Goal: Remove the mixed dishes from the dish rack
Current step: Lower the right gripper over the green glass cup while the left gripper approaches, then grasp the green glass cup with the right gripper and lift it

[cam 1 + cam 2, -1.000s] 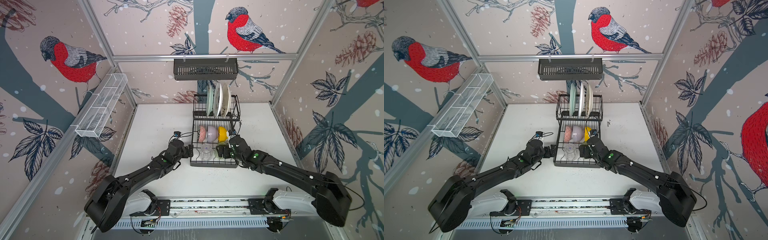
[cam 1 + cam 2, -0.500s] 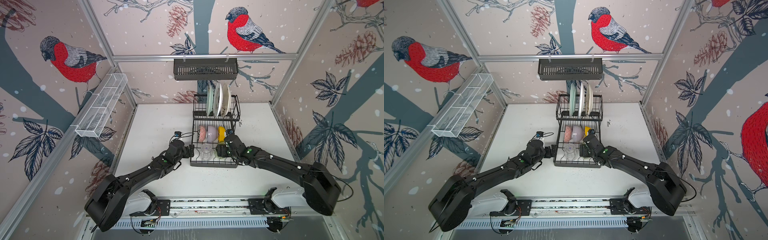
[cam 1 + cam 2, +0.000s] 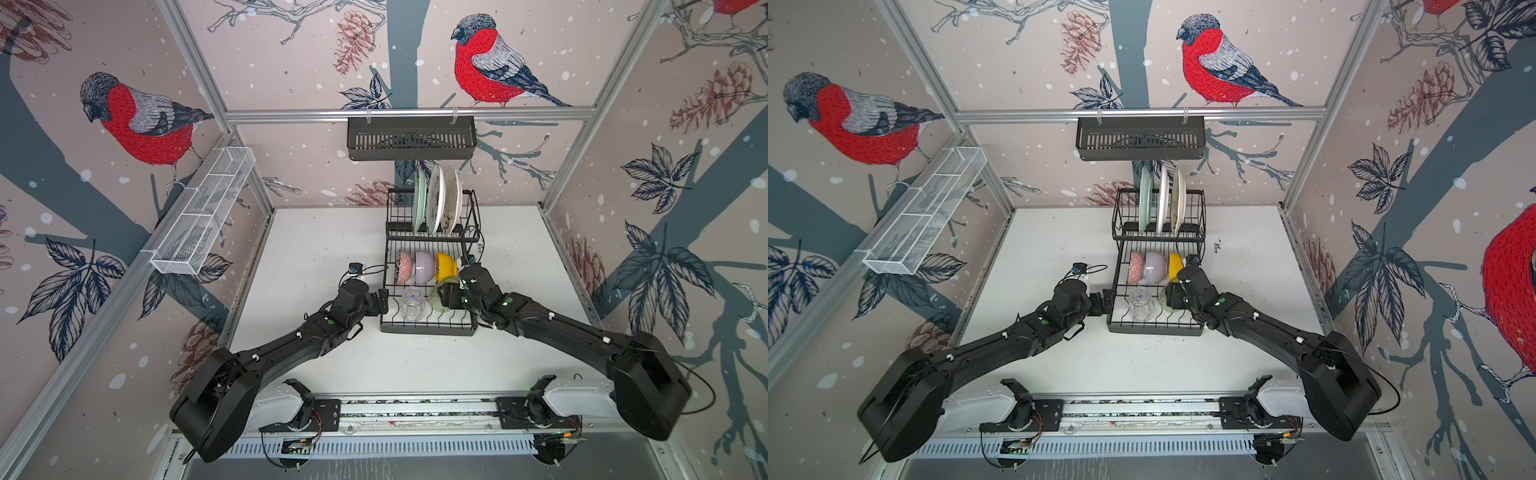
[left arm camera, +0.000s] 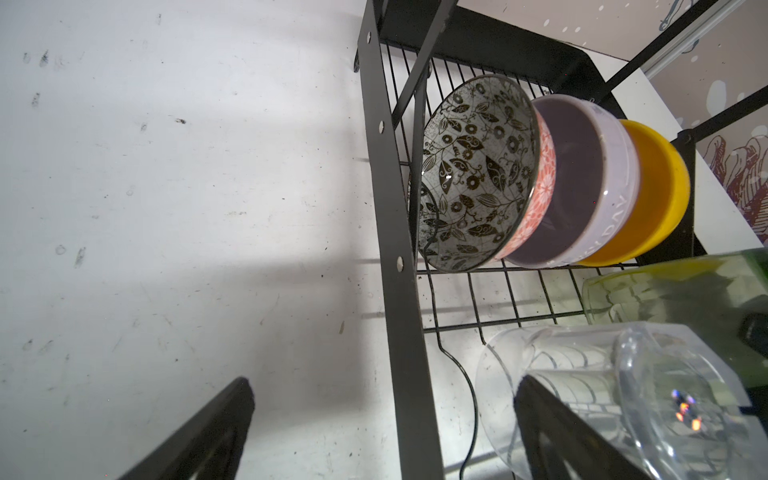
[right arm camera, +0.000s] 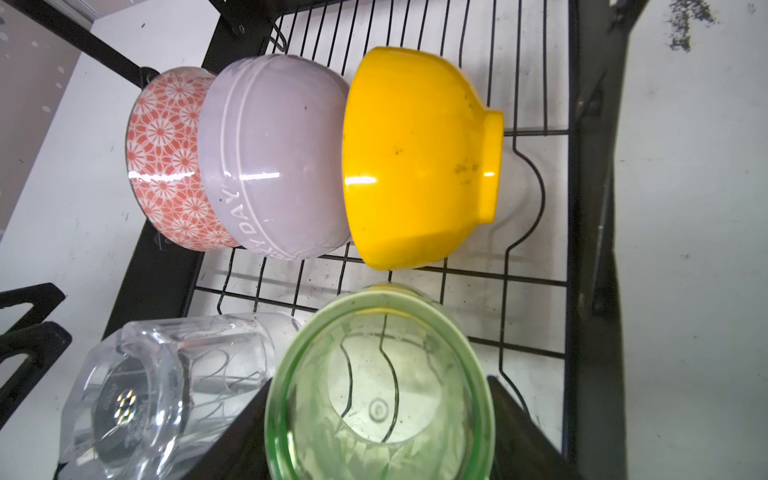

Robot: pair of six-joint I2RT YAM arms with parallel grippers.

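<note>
Green glass: on the rack's lower tray, tipped, mouth toward the right arm.
Right pincer: fingers either side of it, grip uncertain.
Left pincer: wide apart, empty, beside the clear glass.

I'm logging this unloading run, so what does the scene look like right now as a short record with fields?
upper tier: three plates standing on edge in the dish rack
lower tray, back: pink bowl, lilac bowl, yellow bowl, nested on their sides
lower tray, front: clear glass beside green glass
right end effector: fingers on either side of the green glass, grip not confirmed
left end effector: open, at the rack's left edge, holding nothing
unloaded so far: nothing visible on the table
</note>
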